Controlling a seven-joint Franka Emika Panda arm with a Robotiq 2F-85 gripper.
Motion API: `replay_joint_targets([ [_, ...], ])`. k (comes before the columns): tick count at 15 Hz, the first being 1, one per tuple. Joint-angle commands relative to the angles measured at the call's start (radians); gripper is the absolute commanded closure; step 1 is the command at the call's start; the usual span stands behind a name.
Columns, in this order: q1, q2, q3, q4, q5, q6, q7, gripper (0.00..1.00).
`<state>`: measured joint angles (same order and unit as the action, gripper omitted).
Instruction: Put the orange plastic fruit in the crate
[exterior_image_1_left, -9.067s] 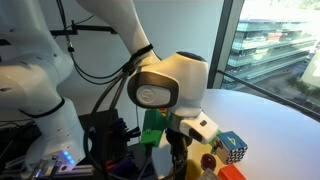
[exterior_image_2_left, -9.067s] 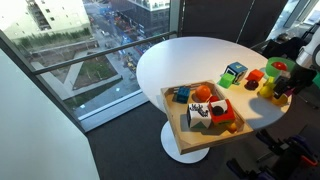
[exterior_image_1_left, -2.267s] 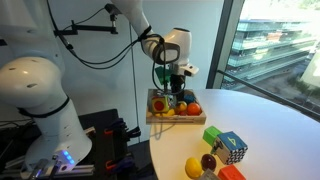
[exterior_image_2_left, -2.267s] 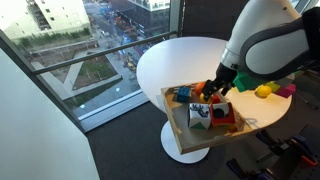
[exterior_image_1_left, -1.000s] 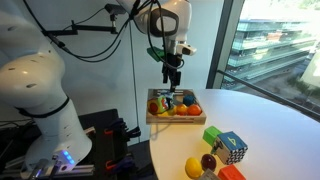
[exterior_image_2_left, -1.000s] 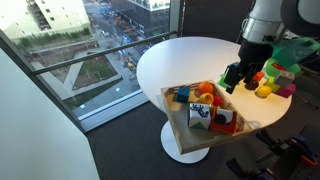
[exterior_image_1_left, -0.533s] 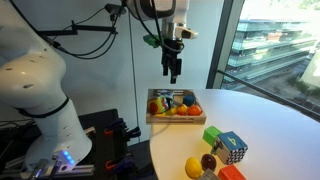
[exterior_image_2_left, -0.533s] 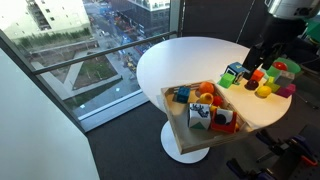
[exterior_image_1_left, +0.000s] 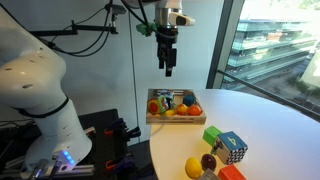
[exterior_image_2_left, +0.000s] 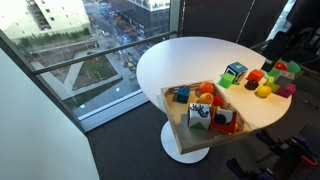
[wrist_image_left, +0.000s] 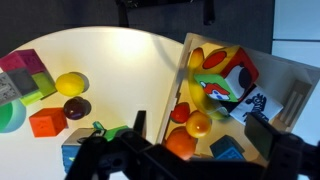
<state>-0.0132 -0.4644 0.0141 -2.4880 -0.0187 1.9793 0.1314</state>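
The orange plastic fruit (exterior_image_1_left: 194, 109) sits inside the crate (exterior_image_1_left: 160, 119), in the middle of the frame, next to other toy fruits. The crate's walls keep it from rolling away. The gripper (exterior_image_1_left: 167, 66) hangs high above, near the top of the frame. It is spread wide and holds nothing. I think the job is done, so the arm is up out of the way. A yellow fruit (wrist_image_left: 71, 83) and a dark red fruit (wrist_image_left: 76, 108) lie on the white table (wrist_image_left: 120, 60), at the left of the wrist view.

The arm (exterior_image_1_left: 40, 70) is raised high. At its end the gripper (exterior_image_1_left: 167, 68) points straight down, and its jaws stand apart, with nothing between them.
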Motion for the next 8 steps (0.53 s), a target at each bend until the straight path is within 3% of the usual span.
replay_joint_targets([
  [1,-0.009,-0.073,-0.012,-0.026,0.000,-0.033,-0.024,0.00],
  [8,-0.008,-0.081,-0.006,-0.031,0.004,-0.021,-0.006,0.00],
])
